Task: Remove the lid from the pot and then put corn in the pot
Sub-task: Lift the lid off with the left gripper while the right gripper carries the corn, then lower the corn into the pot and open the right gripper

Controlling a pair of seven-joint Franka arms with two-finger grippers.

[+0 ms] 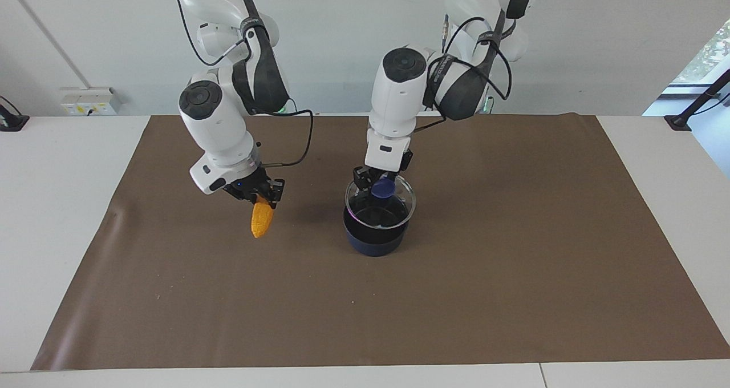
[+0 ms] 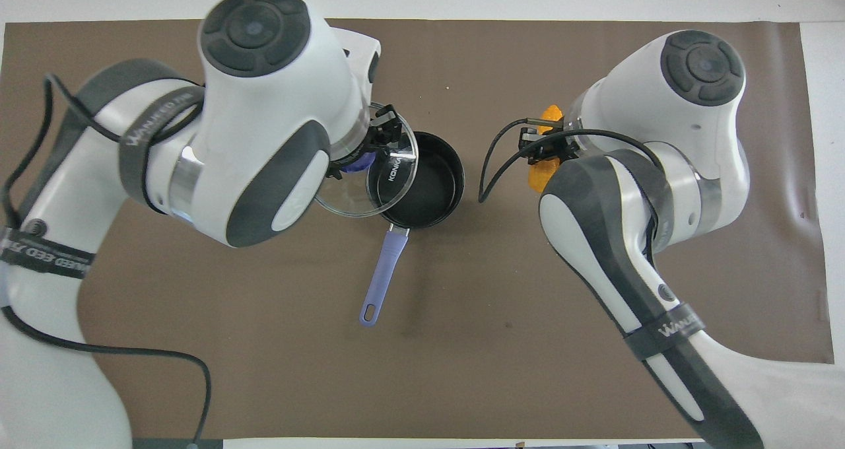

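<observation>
The left gripper [image 1: 373, 184] is pinching the knob of the one lid [image 1: 381, 201], holding it tilted just over the one pot [image 1: 374, 228] at mid-surface. The right gripper [image 1: 258, 193] is pinching the one corn [image 1: 262, 219], hanging it above the brown mat [image 1: 513, 274] beside the pot. Risk: the lid is partly covering the opening, so the corn may strike glass; a slipping knob would drop the lid.

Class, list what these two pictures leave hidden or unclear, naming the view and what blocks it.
- Blue knob of the clear glass lid: overhead view, mostly under the left tool and its wrist.
- Orange-yellow corn cob: overhead view, mostly behind the right tool and cables.
- Long blue handle of the dark navy saucepan: facing view, hidden by the left tool and the lid it holds.
</observation>
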